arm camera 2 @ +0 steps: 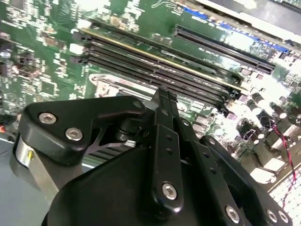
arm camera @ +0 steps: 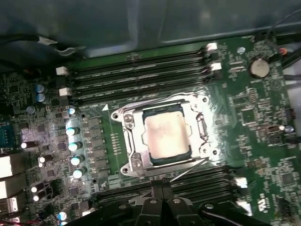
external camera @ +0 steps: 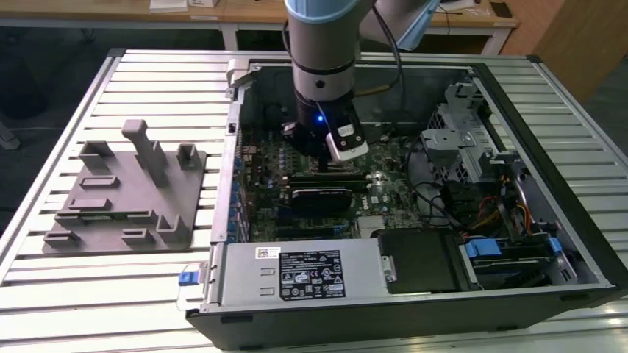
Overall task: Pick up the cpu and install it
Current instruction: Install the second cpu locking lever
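Observation:
In the first wrist view the cpu (arm camera: 167, 136) lies flat in the motherboard socket, its silver-grey top facing up inside the metal socket frame (arm camera: 128, 118). My gripper (arm camera: 162, 182) hovers just beside the socket's edge, over the memory slots. Its thin black fingers are pressed together with nothing between them, as the second wrist view also shows of the gripper (arm camera 2: 165, 94). In the exterior view the gripper (external camera: 330, 169) hangs low over the middle of the board inside the open computer case (external camera: 232, 147).
A grey plastic fixture block (external camera: 123, 191) sits on the slatted table at the exterior view's left. Inside the case are the power supply (external camera: 294, 273), a drive cage (external camera: 457, 140) and loose cables (external camera: 490, 213). Rows of memory slots (arm camera: 141, 75) flank the socket.

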Action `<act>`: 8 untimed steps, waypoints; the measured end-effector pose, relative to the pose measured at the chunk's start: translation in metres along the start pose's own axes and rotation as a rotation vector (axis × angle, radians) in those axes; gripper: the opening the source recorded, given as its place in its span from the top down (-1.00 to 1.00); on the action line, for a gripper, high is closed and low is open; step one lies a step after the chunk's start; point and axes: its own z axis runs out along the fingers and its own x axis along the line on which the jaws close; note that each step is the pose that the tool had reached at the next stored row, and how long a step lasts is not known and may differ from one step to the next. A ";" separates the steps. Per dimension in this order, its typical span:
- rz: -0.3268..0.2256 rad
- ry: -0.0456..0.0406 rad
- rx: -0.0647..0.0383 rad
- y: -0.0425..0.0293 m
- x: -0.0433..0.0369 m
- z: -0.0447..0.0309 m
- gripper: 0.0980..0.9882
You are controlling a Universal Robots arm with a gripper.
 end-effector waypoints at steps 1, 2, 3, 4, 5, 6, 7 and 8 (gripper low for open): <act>0.000 0.0001 -0.001 -0.0007 0.0010 0.0007 0.98; 0.000 0.0004 -0.002 -0.0015 0.0016 0.0012 0.98; 0.000 0.0013 -0.006 -0.0024 0.0021 0.0015 0.98; 0.001 0.0029 -0.014 -0.0037 0.0025 0.0019 0.98; 0.002 0.0046 -0.022 -0.0051 0.0030 0.0024 0.98; 0.002 0.0063 -0.031 -0.0065 0.0035 0.0028 0.98; 0.003 0.0082 -0.040 -0.0079 0.0040 0.0032 0.98; 0.004 0.0102 -0.050 -0.0091 0.0047 0.0035 0.98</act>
